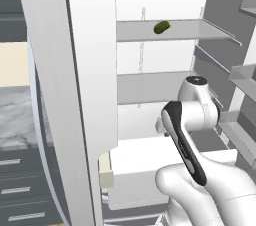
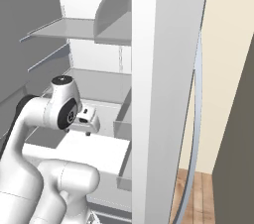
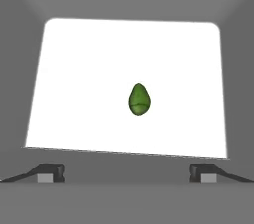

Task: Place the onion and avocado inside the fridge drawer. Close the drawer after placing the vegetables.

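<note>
My end effector (image 3: pixel 127 172) is released above the fridge drawer (image 3: pixel 74 94); the avocado (image 3: pixel 139 99) lies inside, the onion comes next.

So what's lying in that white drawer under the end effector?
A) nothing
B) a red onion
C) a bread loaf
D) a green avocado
D: in the hand view a single green avocado lies on the white floor of the drawer, with the end effector open above it.

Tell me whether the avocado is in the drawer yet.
In: the avocado lies on the drawer's white floor in the hand view, below the open pincer.
</note>
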Available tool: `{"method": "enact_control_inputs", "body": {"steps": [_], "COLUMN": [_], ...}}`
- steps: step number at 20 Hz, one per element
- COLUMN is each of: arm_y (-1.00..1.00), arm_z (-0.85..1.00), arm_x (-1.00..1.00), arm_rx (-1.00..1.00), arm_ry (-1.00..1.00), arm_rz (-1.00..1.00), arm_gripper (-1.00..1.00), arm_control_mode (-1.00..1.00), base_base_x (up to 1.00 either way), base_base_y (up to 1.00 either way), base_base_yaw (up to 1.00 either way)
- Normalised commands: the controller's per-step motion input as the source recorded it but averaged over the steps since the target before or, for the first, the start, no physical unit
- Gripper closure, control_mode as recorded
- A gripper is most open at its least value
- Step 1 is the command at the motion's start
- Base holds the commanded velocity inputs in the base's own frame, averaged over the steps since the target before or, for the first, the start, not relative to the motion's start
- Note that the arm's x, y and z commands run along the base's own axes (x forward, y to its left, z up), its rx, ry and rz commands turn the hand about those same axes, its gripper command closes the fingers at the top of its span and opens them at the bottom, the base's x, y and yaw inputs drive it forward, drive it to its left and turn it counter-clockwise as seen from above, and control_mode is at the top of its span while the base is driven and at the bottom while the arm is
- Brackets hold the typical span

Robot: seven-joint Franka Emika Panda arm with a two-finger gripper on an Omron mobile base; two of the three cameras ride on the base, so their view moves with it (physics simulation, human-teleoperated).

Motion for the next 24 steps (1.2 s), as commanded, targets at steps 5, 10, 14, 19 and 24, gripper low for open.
{"method": "enact_control_inputs", "body": {"steps": [5, 10, 14, 19, 24], "arm_y": [0.00, 0.00, 0.00, 0.00, 0.00], "arm_z": [0.00, 0.00, 0.00, 0.00, 0.00], "arm_x": [-0.09, 0.00, 0.00, 0.00, 0.00], "arm_rx": [0.00, 0.00, 0.00, 0.00, 0.00], "arm_ry": [-0.01, 0.00, 0.00, 0.00, 0.00], "arm_rz": [0.00, 0.00, 0.00, 0.00, 0.00], "arm_gripper": [-1.00, -1.00, -1.00, -1.00, -1.00], "arm_control_mode": [1.00, 1.00, 1.00, 1.00, 1.00], "base_base_x": [-0.17, -0.99, -1.00, -0.91, -0.47], "base_base_y": [0.00, 0.00, 0.04, 0.74, 1.00], "base_base_yaw": [0.00, 0.00, 0.02, 0.01, 0.00]}}
